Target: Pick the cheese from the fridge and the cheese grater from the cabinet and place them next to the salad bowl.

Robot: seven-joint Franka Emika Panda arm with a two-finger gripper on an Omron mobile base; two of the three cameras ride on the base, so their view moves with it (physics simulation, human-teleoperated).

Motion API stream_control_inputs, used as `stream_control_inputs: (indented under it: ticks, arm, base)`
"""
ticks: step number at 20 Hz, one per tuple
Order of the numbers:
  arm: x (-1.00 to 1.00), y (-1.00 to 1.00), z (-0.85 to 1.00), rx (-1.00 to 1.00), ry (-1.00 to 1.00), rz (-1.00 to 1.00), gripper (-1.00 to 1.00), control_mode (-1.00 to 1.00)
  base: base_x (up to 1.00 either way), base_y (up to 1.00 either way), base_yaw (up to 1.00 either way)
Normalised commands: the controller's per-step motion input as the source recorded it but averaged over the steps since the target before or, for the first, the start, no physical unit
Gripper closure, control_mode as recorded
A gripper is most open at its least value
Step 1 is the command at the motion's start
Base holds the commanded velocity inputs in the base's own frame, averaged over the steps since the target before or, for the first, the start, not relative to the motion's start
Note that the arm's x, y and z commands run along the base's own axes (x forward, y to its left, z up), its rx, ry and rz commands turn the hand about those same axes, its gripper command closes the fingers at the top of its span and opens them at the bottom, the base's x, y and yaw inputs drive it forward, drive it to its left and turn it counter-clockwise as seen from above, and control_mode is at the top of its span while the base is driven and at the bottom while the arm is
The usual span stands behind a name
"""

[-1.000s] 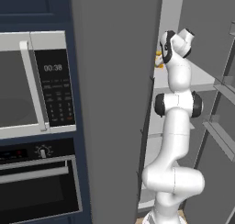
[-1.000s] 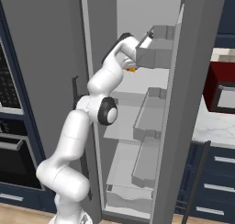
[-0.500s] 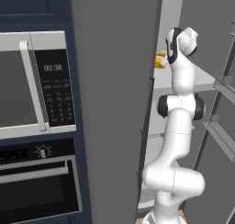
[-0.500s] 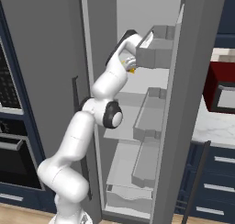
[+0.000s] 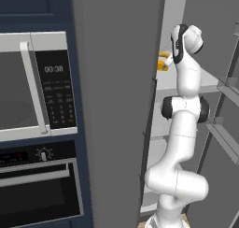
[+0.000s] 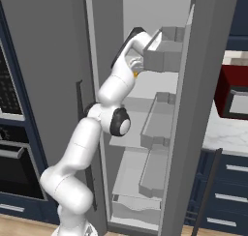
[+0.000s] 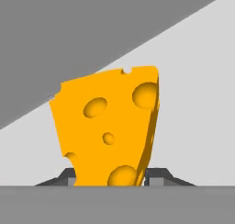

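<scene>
Gripper (image 7: 110, 179) inside fridge (image 6: 145, 17), above upper shelf (image 5: 186, 82). Cheese (image 7: 110, 131) sits between fingertips (image 7: 158, 175), both flanking it. Grip looks closed on cheese.

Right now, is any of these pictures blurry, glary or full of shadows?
Hand view: sharp, flat light on the cheese, no glare. Left base view: even light, the fridge door face dull grey. Right base view: soft shading under the shelves, no blur.
</scene>
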Motion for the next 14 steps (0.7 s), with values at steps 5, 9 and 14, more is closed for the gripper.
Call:
stream_control_inputs:
  ticks: [5,9,14]
  arm:
    - [-0.49,0.28,-0.37,-0.04,-0.15,0.0,1.0,-1.0]
    - [-0.63,0.12,-0.38,-0.07,-0.27,0.0,1.0,-1.0]
    - [-0.57,0.19,-0.26,-0.06,-0.23,-0.06,1.0,-1.0]
  base:
    - [0.0,0.0,0.0]
    - [0.0,0.0,0.0]
    - [0.0,0.0,0.0]
